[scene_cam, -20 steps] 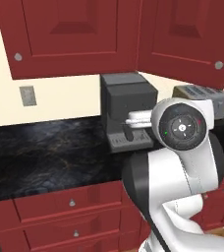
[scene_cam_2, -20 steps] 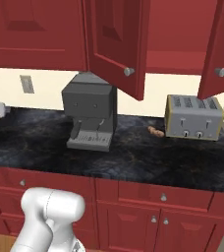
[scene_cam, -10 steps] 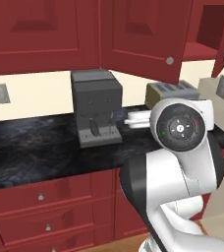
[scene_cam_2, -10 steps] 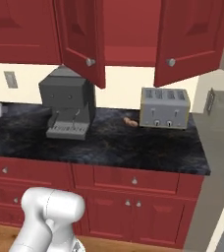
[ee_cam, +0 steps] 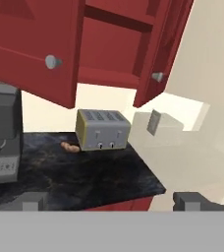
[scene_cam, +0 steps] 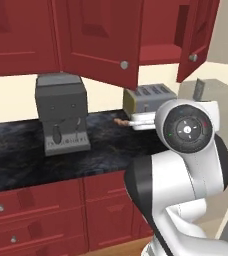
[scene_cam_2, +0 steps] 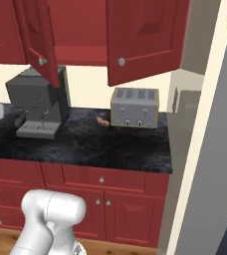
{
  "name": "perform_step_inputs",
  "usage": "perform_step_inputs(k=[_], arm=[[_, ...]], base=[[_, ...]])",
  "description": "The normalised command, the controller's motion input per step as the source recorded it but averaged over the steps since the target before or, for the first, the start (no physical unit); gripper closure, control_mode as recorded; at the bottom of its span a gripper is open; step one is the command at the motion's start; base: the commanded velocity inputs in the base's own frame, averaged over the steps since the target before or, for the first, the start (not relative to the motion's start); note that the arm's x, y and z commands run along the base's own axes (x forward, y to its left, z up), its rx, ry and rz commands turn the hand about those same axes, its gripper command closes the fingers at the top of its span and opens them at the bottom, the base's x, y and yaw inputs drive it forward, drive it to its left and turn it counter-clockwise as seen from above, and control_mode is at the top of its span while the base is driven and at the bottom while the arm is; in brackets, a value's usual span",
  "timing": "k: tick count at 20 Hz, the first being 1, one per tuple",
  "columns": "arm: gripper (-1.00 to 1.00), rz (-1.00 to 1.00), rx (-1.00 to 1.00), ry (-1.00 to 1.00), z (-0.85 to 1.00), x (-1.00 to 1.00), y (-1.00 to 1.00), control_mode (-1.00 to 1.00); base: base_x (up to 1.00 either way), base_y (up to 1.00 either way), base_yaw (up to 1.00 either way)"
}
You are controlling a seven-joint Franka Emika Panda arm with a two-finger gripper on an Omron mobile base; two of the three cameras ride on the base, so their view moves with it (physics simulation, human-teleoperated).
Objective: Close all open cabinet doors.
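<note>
Two dark-red cabinet doors stand swung open above the black counter (scene_cam_2: 110, 144): the left door (ee_cam: 35, 49) juts out over the coffee machine (scene_cam: 61, 117), the right door (ee_cam: 160, 54) above the toaster (ee_cam: 103, 129). The gripper (ee_cam: 111, 203), its dark fingertips (ee_cam: 33, 201) spread wide and holding nothing, hangs well short of both doors.

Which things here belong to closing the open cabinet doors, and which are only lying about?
Belong to the job:
- left open cabinet door
- right open cabinet door
- round silver knobs

Just lying about:
- toaster
- coffee machine
- small brown food item beside the toaster
- black countertop
- red drawer fronts
</note>
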Motion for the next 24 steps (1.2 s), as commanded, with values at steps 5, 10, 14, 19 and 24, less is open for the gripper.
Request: perform_step_inputs(k=[5,10,14,19,24], arm=[[-1.0,0.0,0.0,0.0,0.0,0.0,0.0,1.0],[-1.0,0.0,0.0,0.0,0.0,0.0,0.0,1.0],[-1.0,0.0,0.0,0.0,0.0,0.0,0.0,1.0],[-1.0,0.0,0.0,0.0,0.0,0.0,0.0,1.0],[-1.0,0.0,0.0,0.0,0.0,0.0,0.0,1.0]], base=[[0.16,-0.41,0.0],[0.42,-0.25,0.0],[0.41,-0.23,0.0],[0.51,-0.21,0.0],[0.5,-0.16,0.0]])
